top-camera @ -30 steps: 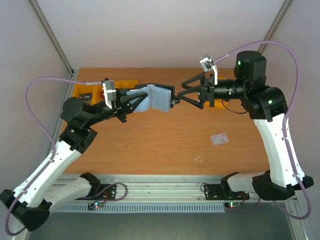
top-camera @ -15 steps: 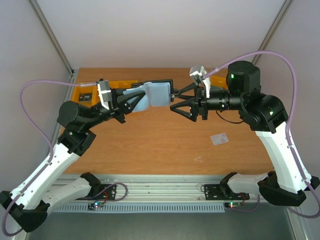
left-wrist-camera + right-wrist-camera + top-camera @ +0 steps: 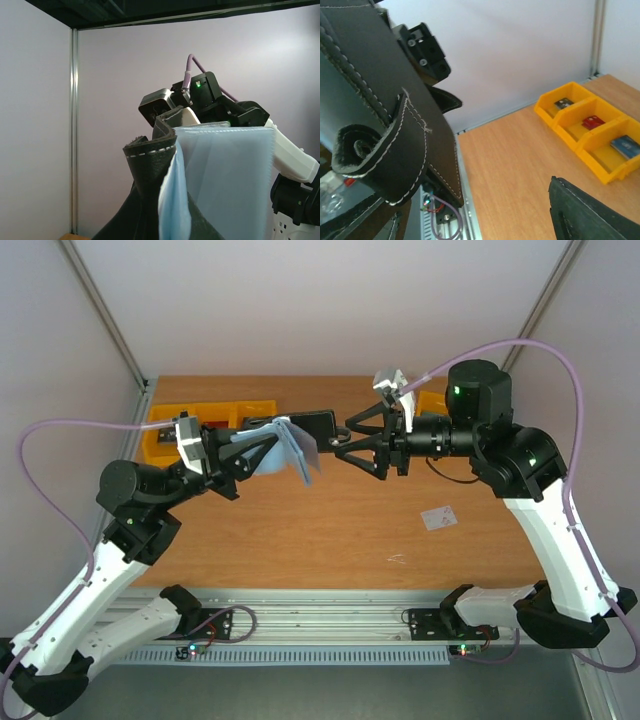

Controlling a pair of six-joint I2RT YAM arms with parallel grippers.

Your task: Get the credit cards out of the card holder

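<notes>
Shifted left since a second ago, aloft over the table's [image 3: 330, 530] far edge: open card holder [image 3: 292, 445], pinched by left jaws. Right jaws spread beside its black flap. Whitish card [image 3: 438, 517] flat toward right edge.

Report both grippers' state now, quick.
The left gripper: closed on the card holder.
The right gripper: open, fingers spread beside the card holder, holding nothing.

The card holder [image 3: 395, 115] presents a black, matt, grained leather-like outer with pale stitching and smooth, semi-translucent grey-blue plastic sleeves inside, the counter [image 3: 330, 530] a matt orange-brown wood-grain surface, and the bins [image 3: 598, 169] at its ten o'clock smooth, slightly glossy yellow plastic.
</notes>
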